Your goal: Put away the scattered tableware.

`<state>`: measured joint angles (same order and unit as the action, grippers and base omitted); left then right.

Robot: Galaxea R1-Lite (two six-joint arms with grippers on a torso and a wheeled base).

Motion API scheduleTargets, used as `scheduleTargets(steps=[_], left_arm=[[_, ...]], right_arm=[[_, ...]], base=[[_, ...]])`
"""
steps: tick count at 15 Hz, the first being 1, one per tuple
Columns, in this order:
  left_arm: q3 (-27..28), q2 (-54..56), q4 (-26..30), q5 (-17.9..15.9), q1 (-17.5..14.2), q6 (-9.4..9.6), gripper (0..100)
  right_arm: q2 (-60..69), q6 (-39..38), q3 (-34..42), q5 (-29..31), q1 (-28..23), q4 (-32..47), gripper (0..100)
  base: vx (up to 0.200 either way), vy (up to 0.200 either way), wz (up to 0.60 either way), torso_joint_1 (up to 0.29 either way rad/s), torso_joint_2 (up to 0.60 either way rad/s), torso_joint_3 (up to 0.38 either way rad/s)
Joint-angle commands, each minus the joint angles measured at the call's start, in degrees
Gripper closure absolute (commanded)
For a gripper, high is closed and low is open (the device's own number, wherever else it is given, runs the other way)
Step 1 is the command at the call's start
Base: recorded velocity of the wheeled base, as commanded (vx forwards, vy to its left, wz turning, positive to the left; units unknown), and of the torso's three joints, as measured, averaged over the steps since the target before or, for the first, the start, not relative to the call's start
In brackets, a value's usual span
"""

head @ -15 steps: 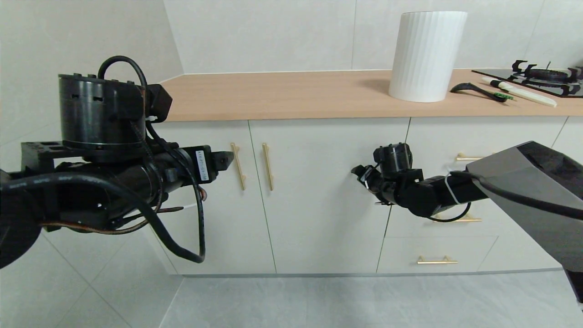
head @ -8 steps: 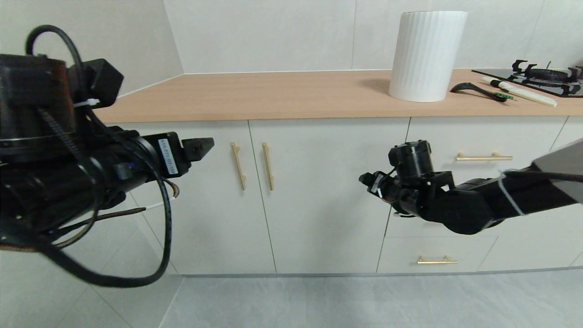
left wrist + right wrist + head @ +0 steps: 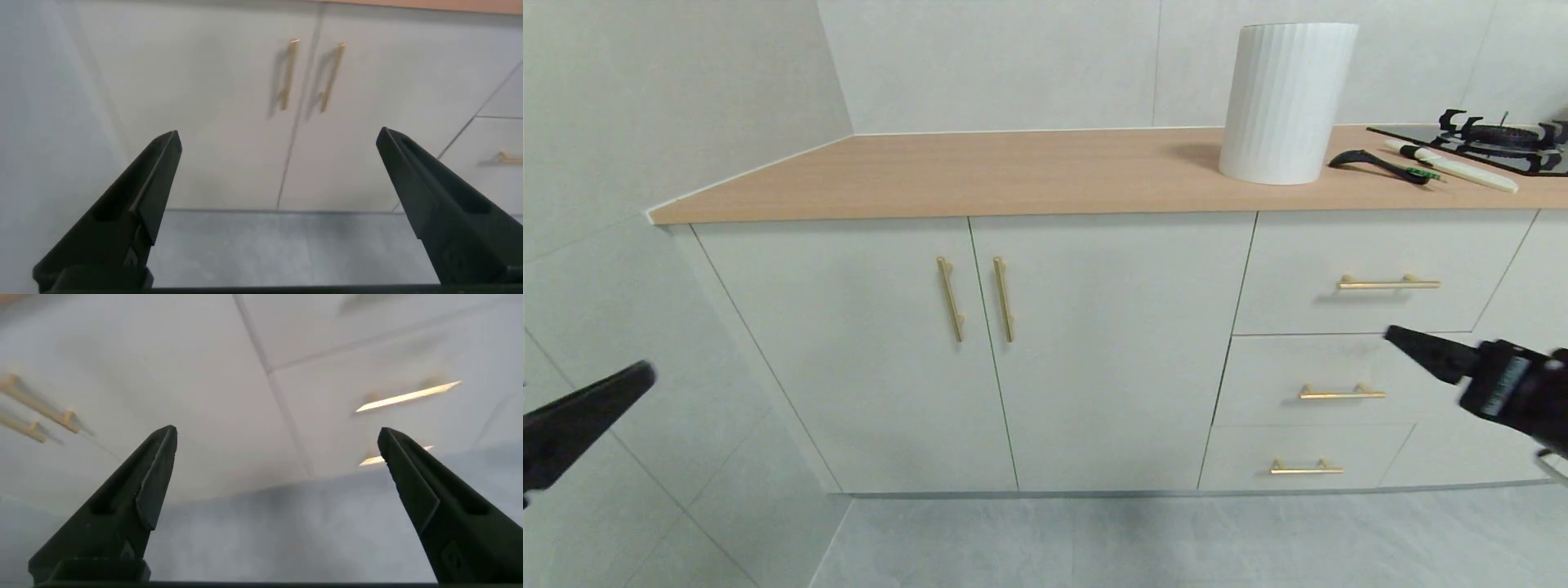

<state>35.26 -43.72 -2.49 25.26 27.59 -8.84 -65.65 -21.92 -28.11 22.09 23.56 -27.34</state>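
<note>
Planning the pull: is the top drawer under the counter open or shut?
Shut. The top drawer front sits flush with the cabinet door beside it and the middle drawer below; no gap shows.

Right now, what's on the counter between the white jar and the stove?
Head view: a black utensil and a long white utensil lie there.

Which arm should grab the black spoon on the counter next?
Right, most likely. The black spoon lies at the right end of the counter, beside the white ribbed container, and the right gripper hangs open below that side. The left gripper is far left.
</note>
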Motion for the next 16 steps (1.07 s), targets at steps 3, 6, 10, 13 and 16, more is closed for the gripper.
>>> scheduleTargets(steps=[3, 6, 10, 13, 16], left_arm=[[-7.1, 27.2, 12.9, -8.3, -10.4, 0.40, 0], [-7.7, 33.8, 15.7, -12.6, -16.7, 0.40, 0], [-10.3, 38.9, 15.7, -13.9, -24.6, -0.39, 0], [-15.5, 43.5, 15.9, -14.9, -28.0, -0.83, 0], [-19.3, 43.6, 15.8, -14.0, -28.0, 2.95, 0]], right_arm=[[43.7, 14.4, 13.3, -3.3, -10.6, 16.0, 0], [48.6, 16.5, 12.9, -3.0, -16.8, 16.5, 0], [59.2, 16.9, 13.2, -3.5, -22.3, 23.1, 0], [65.6, 16.2, 15.5, -2.7, -23.5, 30.4, 0], [65.6, 21.2, 24.6, -1.3, -23.5, 24.4, 0]], base=[[0.000, 0.000, 0.00, 0.000, 0.00, 0.000], [0.000, 0.000, 0.00, 0.000, 0.00, 0.000], [0.000, 0.000, 0.00, 0.000, 0.00, 0.000], [0.000, 0.000, 0.00, 0.000, 0.00, 0.000], [0.000, 0.000, 0.00, 0.000, 0.00, 0.000]])
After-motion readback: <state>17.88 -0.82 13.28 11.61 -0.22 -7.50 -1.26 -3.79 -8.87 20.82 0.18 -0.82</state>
